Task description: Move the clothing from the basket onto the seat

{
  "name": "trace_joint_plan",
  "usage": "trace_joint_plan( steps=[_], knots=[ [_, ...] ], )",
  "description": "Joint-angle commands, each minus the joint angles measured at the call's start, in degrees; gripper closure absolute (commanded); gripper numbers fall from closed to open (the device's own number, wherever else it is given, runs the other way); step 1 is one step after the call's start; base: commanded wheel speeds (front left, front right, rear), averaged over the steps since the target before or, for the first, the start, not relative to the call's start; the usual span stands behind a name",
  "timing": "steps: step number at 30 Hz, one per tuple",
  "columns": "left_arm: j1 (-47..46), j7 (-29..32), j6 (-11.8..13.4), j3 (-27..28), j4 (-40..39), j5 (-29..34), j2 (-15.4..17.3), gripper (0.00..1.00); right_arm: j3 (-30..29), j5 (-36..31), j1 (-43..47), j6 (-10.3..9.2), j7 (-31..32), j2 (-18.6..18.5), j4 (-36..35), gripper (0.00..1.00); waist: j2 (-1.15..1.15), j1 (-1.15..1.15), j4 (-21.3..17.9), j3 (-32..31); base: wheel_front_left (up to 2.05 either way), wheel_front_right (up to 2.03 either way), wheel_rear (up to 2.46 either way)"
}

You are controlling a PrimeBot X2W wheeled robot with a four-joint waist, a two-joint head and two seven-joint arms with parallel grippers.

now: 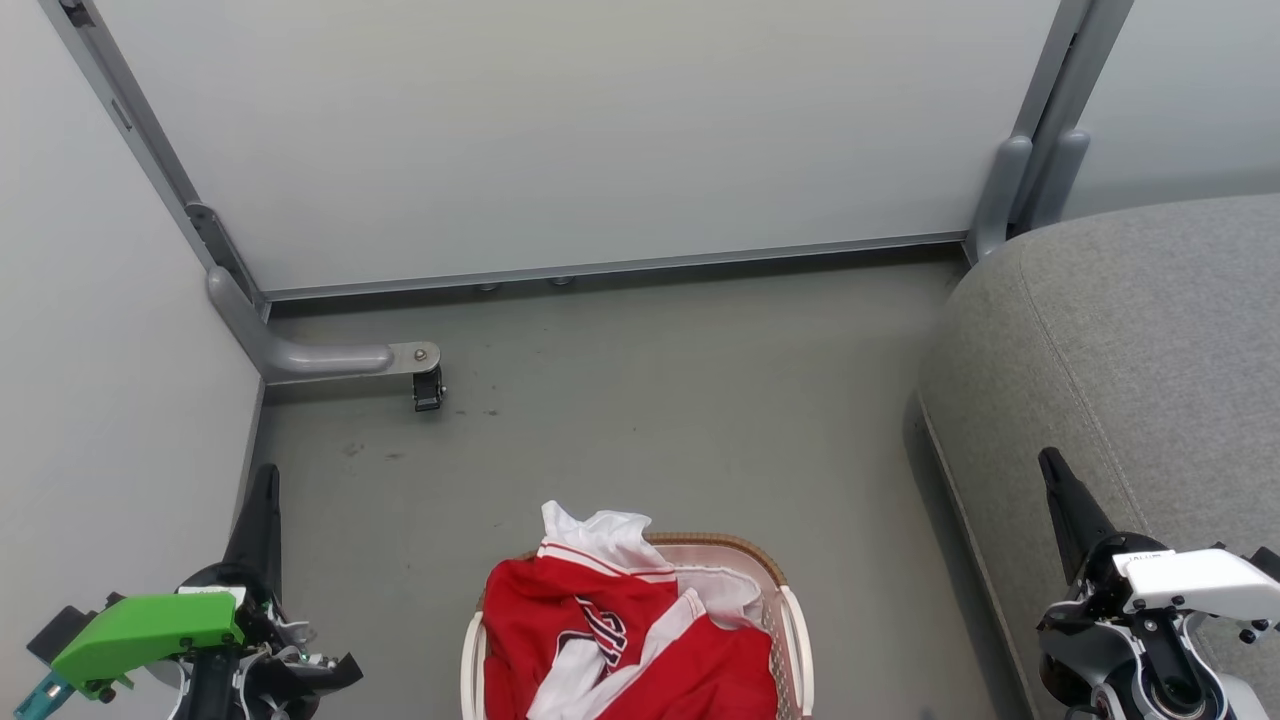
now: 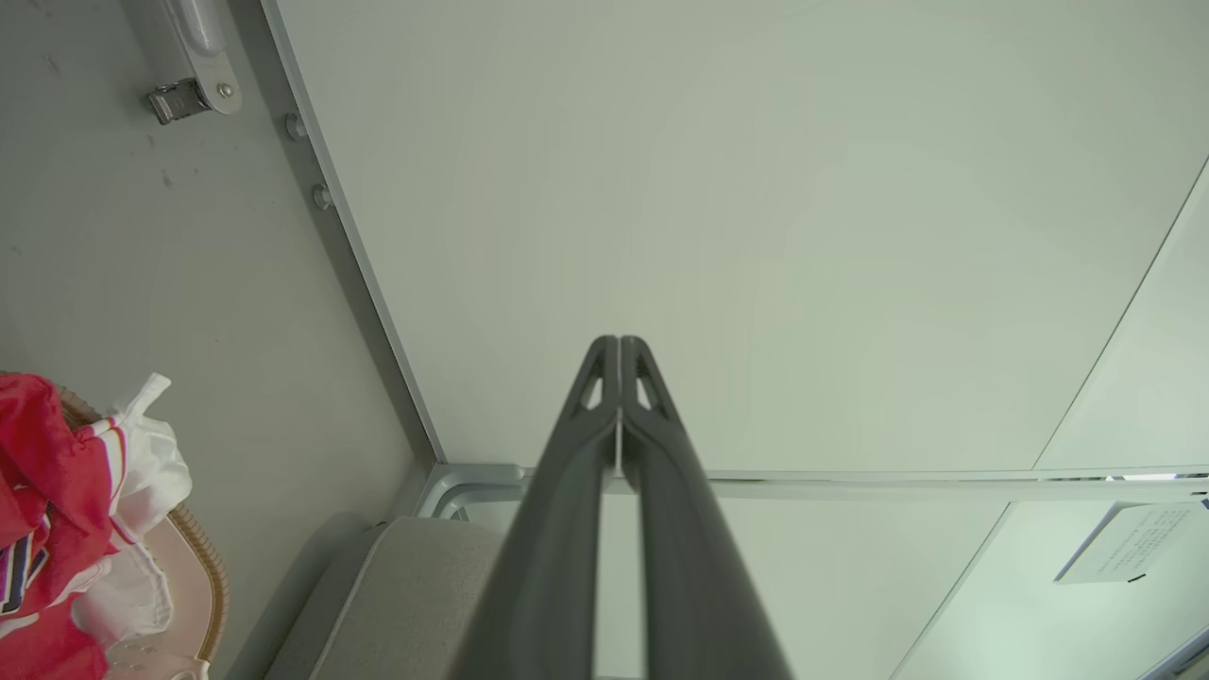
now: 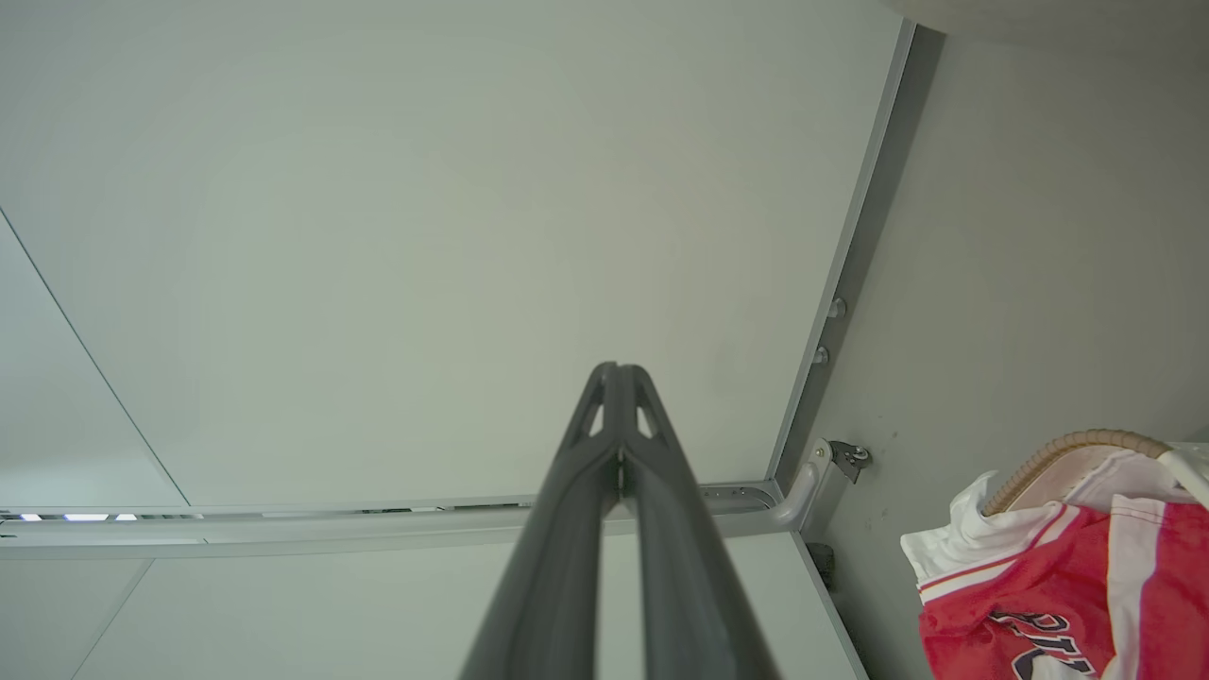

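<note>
Pale grey partition panels in a grey metal frame close off the floor along its back and left edges. The floor is dull grey and lightly scuffed. The seat, a big grey fabric cushion with a rounded corner and a stitched seam, takes up the floor's right side, its back corner close to the frame post there.

The basket stands on the floor at the near edge, about midway between the left panel and the seat and touching neither; it is well apart from the back panel. Its wall is cream-white and perforated, with a brown woven rim. The clothing lies heaped inside it (none of it is on the seat): a bright red jersey with white stripes and dark lettering on top, and a white fold sticking up over the rim at the back.

The left gripper hangs near the floor's left edge, beside the left panel, and the right gripper hangs over the seat's near part. Each has its two dark fingers pressed together along their length, with nothing between them, and neither touches the basket or the clothing.

A small black caster sits under a frame foot near the back-left corner of the floor.
</note>
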Motion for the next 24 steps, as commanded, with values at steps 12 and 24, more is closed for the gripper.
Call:
trace_joint_plan(
  steps=[12,24],
  knots=[
    [-0.61,0.12,-0.09,0.02,-0.07,0.15,-0.03,1.0,-0.08,0.21,-0.47,0.0,0.16,-0.34,-0.21,1.0,0.0,0.0,0.0,0.0,0.0,0.0,0.0],
    [-0.61,0.12,-0.09,0.02,-0.08,0.15,-0.03,1.0,-0.08,0.21,-0.47,0.0,0.16,-0.34,-0.21,1.0,0.0,0.0,0.0,0.0,0.0,0.0,0.0]
  ],
)
